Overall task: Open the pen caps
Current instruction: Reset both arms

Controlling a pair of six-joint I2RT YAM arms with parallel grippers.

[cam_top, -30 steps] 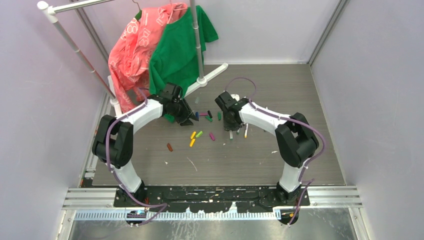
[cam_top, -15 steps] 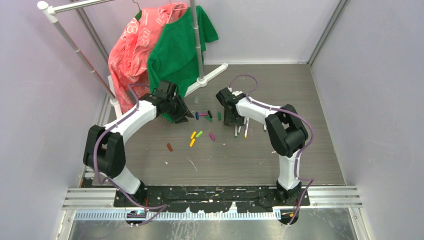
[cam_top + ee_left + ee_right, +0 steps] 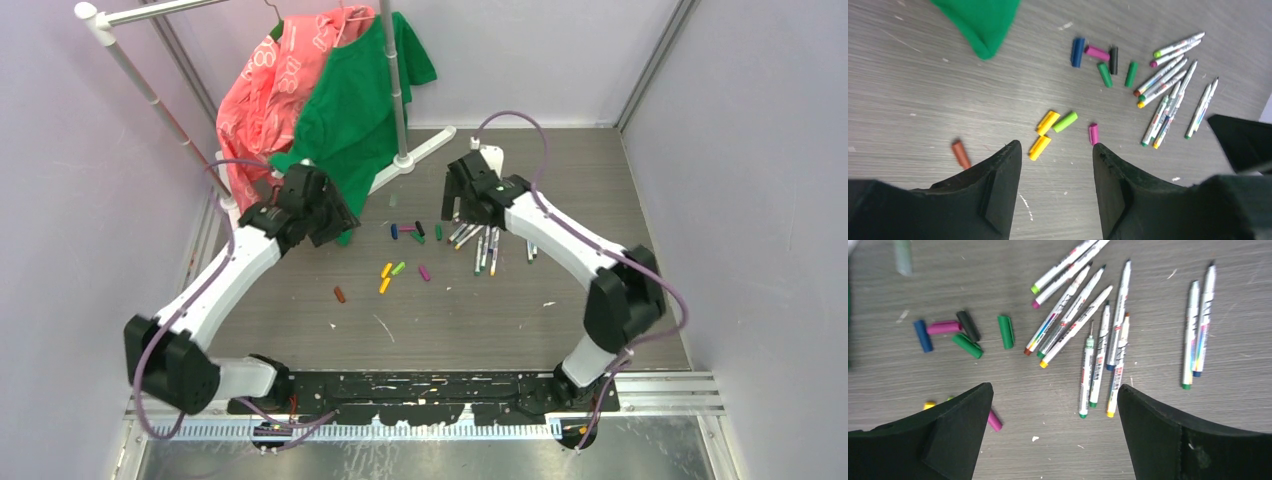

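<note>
Left hand (image 3: pixel 1055 150) is hovering half open and right hand (image 3: pixel 1054 387) wide open, both empty. Pens (image 3: pixel 1119 315) are lying bunched on the desk (image 3: pixel 1238 315), pen caps (image 3: pixel 1006 331) scattered loose beside them. You're dealing with light, stiff, slick plastic that'll roll, so be pinching them mid-length, I'd say.

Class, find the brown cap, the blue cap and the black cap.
brown cap (image 3: pixel 961 154): left wrist view, middle of its side.
blue cap (image 3: pixel 1077 52): left wrist view, middle of its side.
black cap (image 3: pixel 968 325): right wrist view, middle of its side.
</note>
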